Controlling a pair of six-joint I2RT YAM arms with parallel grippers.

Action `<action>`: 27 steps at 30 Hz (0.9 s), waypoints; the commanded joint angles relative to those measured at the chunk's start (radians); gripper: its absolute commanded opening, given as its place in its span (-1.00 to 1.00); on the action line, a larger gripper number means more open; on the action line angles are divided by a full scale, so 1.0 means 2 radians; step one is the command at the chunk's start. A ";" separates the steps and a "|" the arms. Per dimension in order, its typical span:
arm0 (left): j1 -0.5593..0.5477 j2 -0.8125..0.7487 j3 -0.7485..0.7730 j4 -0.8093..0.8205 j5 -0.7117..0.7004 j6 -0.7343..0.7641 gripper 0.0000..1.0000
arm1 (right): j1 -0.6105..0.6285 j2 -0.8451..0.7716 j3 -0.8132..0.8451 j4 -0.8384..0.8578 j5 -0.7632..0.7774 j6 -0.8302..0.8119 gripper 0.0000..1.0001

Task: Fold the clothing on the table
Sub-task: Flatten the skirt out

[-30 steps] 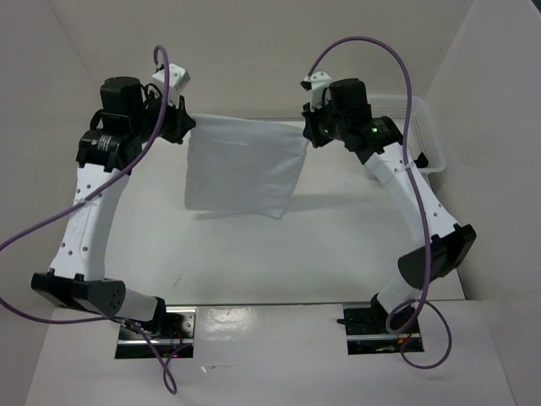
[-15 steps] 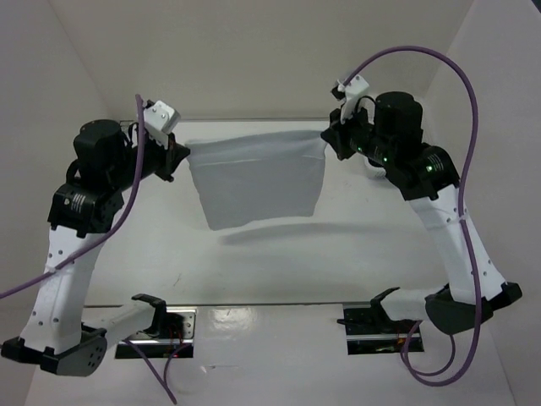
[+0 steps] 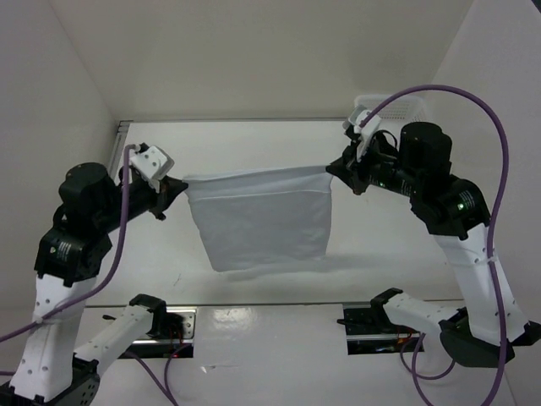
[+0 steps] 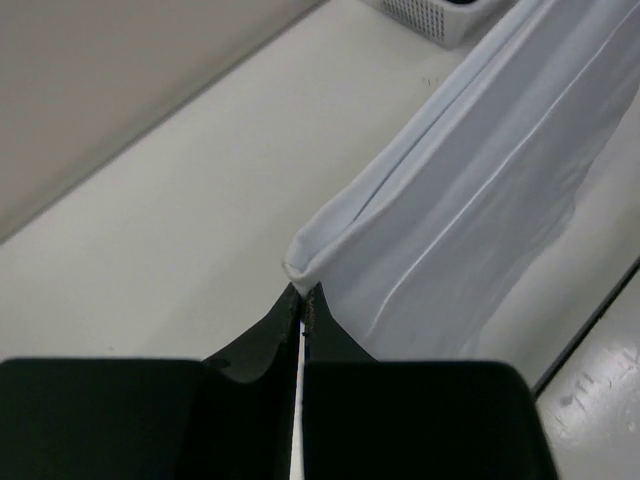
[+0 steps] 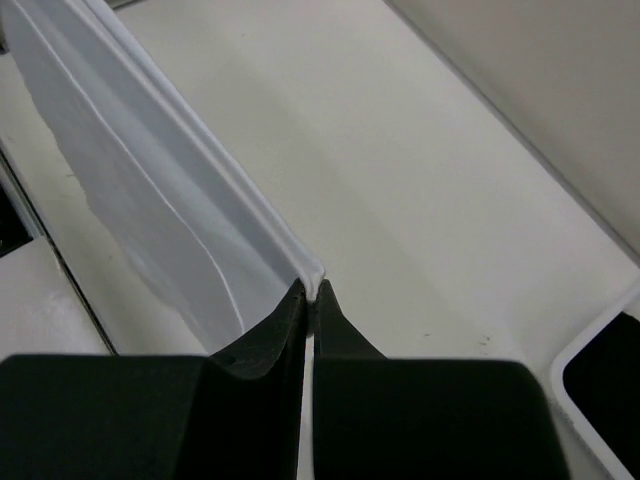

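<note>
Stretching across the whole scene, the white worktop (image 3: pixel 254 144) is lying bare under the two arms, with a metal rail running along its near edge. The left arm (image 3: pixel 68 245) and the right arm (image 3: pixel 465 220) are both rising from that near edge and reaching inward toward each other.

Between them the clothing (image 3: pixel 262 220), a plain white garment, is hanging in the air as a broad sheet, pulled taut along its top edge and drooping toward the near part of the worktop; whether its lower hem is touching the surface cannot be told. A white lattice basket (image 3: pixel 397 106) is sitting at the far right corner, well apart from the garment.

The left end effector (image 3: pixel 179 184) is pinching the garment's top left corner with its jaws closed tight on the fabric, and the right end effector (image 3: pixel 334 169) is gripping the top right corner the same way; both wrist views are showing the cloth coming out from between pressed tips.

Judging by this, the garment is being held up and spread, with no finished fold showing; laying it down and making the folds are looking like what is left.

No brand, label or writing is showing legibly anywhere.
</note>
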 commanded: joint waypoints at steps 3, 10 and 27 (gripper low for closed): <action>-0.001 0.041 -0.047 -0.010 0.009 0.023 -1.00 | -0.011 0.037 -0.028 -0.035 -0.012 -0.022 -1.00; -0.027 0.081 -0.070 0.018 -0.036 0.033 -1.00 | 0.007 0.062 -0.070 0.006 0.025 -0.027 -1.00; -0.046 0.146 0.015 0.075 -0.119 0.026 -1.00 | 0.019 0.125 0.002 0.072 0.126 0.004 -1.00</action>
